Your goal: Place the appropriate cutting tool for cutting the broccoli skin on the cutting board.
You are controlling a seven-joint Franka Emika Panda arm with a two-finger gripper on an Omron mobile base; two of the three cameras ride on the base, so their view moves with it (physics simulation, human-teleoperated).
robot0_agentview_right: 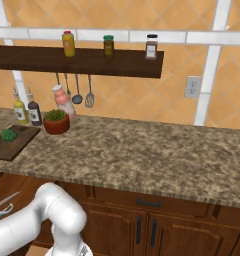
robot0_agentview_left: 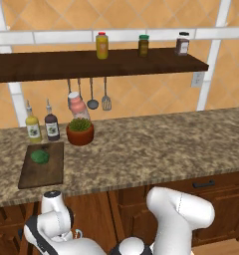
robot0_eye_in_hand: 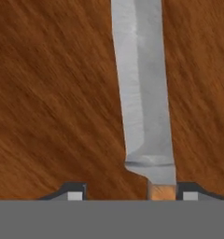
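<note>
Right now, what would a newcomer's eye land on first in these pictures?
In the hand view, a grey knife blade runs up from between the fingertips over brown wood grain. On the granite counter, the broccoli sits on the cutting board at far left, beside a potted plant.

No readable text anywhere. Labels on the three shelf jars (robot0_agentview_left: 102,45) and the two bottles (robot0_agentview_left: 33,129) left of the potted plant (robot0_agentview_left: 80,131) too blurred to read.
</note>
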